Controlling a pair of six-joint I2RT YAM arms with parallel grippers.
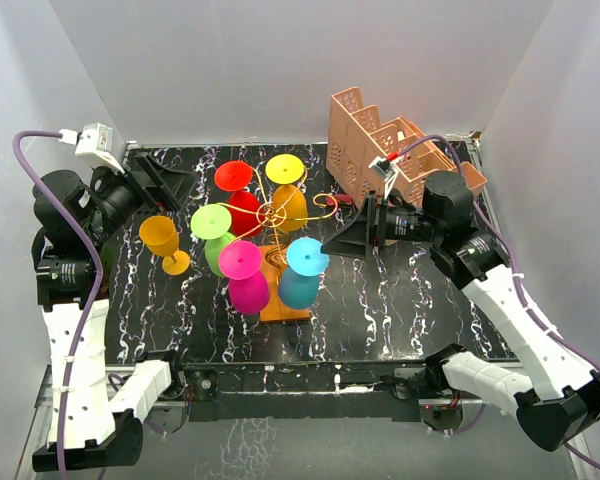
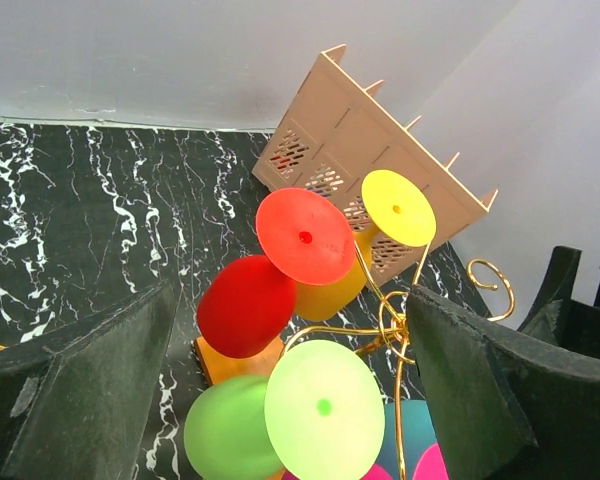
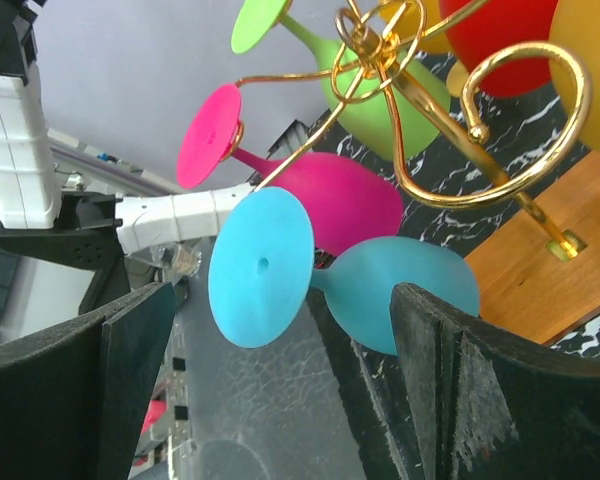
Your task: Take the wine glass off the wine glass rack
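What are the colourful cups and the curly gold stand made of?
The wine glasses look like matte plastic: opaque, evenly coloured. The wine glass rack seems to be shiny gold metal wire, glinting; its orange base is maybe wood.

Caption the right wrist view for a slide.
Open right claw facing the cyan glass on the rack, pink glass beside it.

I'm seeing open table (image 1: 380,290) at 3 o'clock of the wine glass rack (image 1: 278,214), where the right gripper (image 1: 327,246) is hanging with jaws spread. The lattice crate (image 1: 380,145) is crowding 1 o'clock; an upright orange glass (image 1: 164,243) is blocking 9 o'clock.
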